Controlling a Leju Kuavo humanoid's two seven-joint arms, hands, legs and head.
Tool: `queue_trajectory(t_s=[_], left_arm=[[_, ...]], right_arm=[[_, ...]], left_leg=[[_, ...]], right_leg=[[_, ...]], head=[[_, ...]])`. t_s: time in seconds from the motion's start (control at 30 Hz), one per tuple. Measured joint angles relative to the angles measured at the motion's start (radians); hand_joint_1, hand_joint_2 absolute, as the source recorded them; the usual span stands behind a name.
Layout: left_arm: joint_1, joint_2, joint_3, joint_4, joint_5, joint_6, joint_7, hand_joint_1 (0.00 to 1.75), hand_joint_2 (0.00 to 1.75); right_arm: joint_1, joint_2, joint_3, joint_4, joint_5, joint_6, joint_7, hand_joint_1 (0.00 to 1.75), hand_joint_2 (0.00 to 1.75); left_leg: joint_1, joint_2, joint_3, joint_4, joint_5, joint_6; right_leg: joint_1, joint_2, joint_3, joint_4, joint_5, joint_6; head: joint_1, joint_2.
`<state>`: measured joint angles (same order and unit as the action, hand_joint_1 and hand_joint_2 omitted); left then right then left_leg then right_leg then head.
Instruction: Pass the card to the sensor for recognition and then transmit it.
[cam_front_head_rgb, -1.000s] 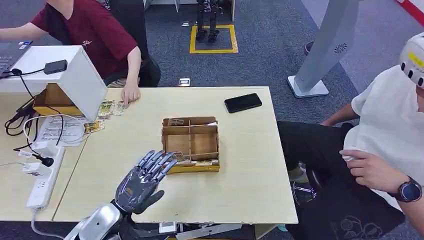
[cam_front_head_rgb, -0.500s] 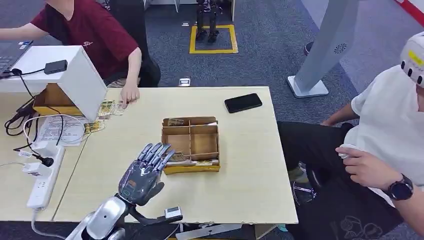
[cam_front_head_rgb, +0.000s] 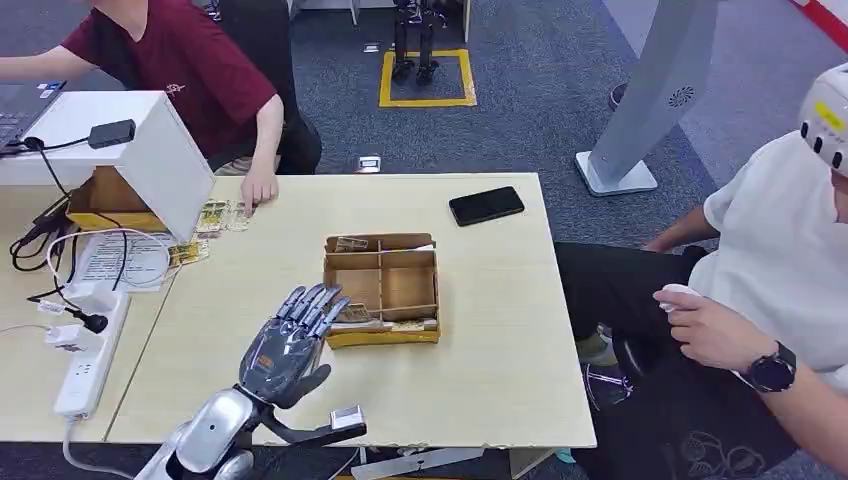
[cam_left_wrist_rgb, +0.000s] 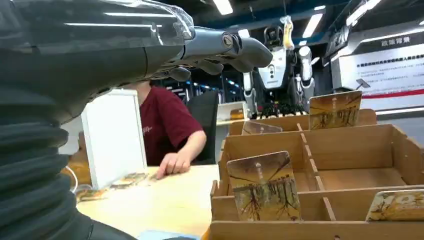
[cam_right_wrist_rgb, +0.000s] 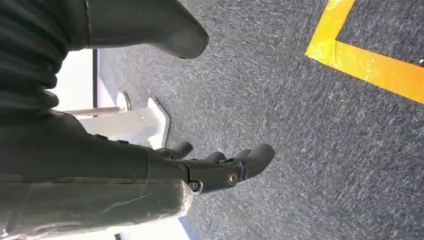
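Fingers (cam_front_head_rgb: 312, 305) of the left hand (cam_front_head_rgb: 285, 350) are spreading empty beside the box's (cam_front_head_rgb: 382, 282) near-left corner, where a card (cam_left_wrist_rgb: 263, 186) is leaning. Right hand (cam_right_wrist_rgb: 220, 167) is hanging open, empty. Card print is unreadable.

Black phone (cam_front_head_rgb: 485, 205) on table (cam_front_head_rgb: 500, 380), white power strip (cam_front_head_rgb: 88, 355) at the left side

I see the pale wood worktop (cam_front_head_rgb: 480, 340) carrying a divided cardboard tray (cam_front_head_rgb: 381, 289) near its middle, a black phone (cam_front_head_rgb: 486, 206) toward the far right edge, and a few loose cards (cam_front_head_rgb: 222, 216) by the far left corner, beside a white box (cam_front_head_rgb: 150, 150), where a person's hand (cam_front_head_rgb: 260, 188) rests.
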<state>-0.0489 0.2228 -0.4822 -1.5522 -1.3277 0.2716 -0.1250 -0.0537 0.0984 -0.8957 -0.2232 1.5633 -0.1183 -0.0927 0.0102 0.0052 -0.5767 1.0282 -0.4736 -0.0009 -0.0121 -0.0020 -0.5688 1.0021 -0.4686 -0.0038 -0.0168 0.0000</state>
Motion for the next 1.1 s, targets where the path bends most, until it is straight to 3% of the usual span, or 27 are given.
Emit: queue_trajectory(t_s=[0.37, 1.1], left_arm=[[-0.031, -0.082, 0.0, 0.046, 0.033, -0.041, -0.012, 0.0, 1.75], [-0.069, -0.114, 0.017, 0.117, 0.074, -0.073, -0.01, 0.0, 1.75]], right_arm=[[-0.005, 0.0, 0.0, 0.0, 0.007, -0.003, -0.009, 0.0, 1.75], [-0.005, 0.0, 0.003, 0.0, 0.007, 0.003, -0.004, 0.0, 1.75]], left_leg=[[0.0, 0.0, 0.0, 0.0, 0.0, 0.0], [0.0, 0.0, 0.0, 0.0, 0.0, 0.0]], right_leg=[[0.0, 0.0, 0.0, 0.0, 0.0, 0.0], [0.0, 0.0, 0.0, 0.0, 0.0, 0.0]], head=[[0.0, 0.0], [0.0, 0.0]])
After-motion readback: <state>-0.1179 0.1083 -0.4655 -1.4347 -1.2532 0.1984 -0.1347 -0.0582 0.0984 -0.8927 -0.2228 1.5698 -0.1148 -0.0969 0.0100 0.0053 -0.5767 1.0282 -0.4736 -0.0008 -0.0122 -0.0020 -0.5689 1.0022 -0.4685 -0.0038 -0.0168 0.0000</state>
